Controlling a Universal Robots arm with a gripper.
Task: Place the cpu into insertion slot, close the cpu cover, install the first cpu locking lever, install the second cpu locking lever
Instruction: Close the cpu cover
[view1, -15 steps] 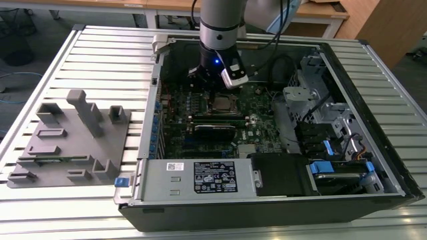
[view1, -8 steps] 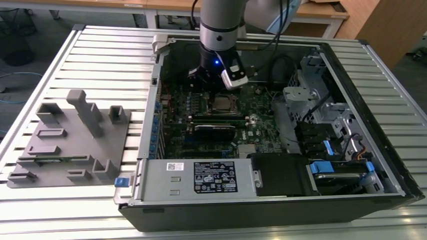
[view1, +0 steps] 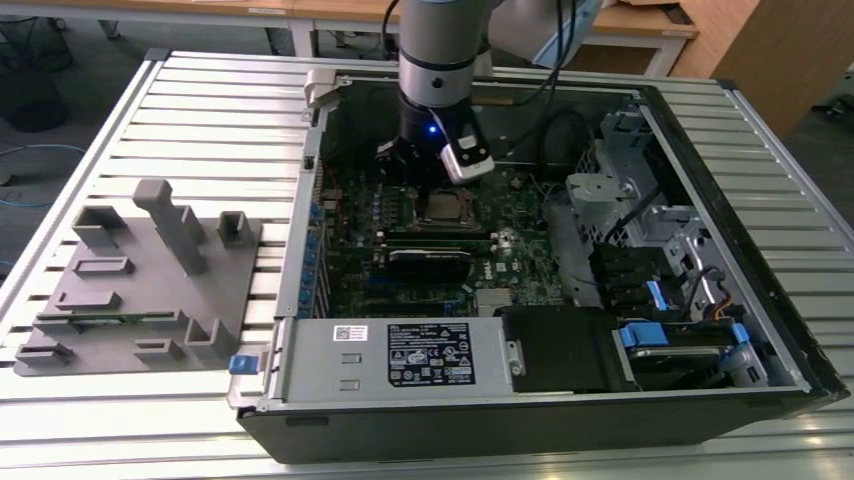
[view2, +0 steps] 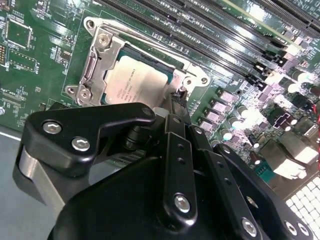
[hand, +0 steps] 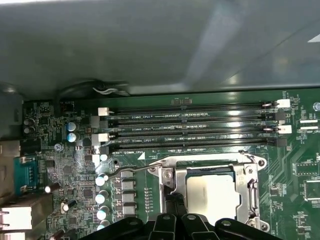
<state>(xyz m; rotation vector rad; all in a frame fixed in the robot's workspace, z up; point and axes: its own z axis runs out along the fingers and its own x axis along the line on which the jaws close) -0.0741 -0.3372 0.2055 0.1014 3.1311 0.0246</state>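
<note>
The pincer (view1: 424, 190) hangs inside the open computer case (view1: 747, 330), upper middle of the exterior view, with its tip down at the socket's edge. It is pressed together; whether it is nipping something I cannot tell. The cpu (view1: 445, 207) lies just below it, near the frame's centre, seated in the socket on the green motherboard (view1: 534, 250). It is a flat square with a dull pale-grey top. The cpu cover (hand: 251, 185) lies flat around it, a bright silver frame whose window bares the chip. A thin wire lever (hand: 132, 168) runs out from the socket's corner near the pincer, its long axis parallel to the memory slots (hand: 190, 127). The case rests on a slatted table (view1: 200, 90).
</note>
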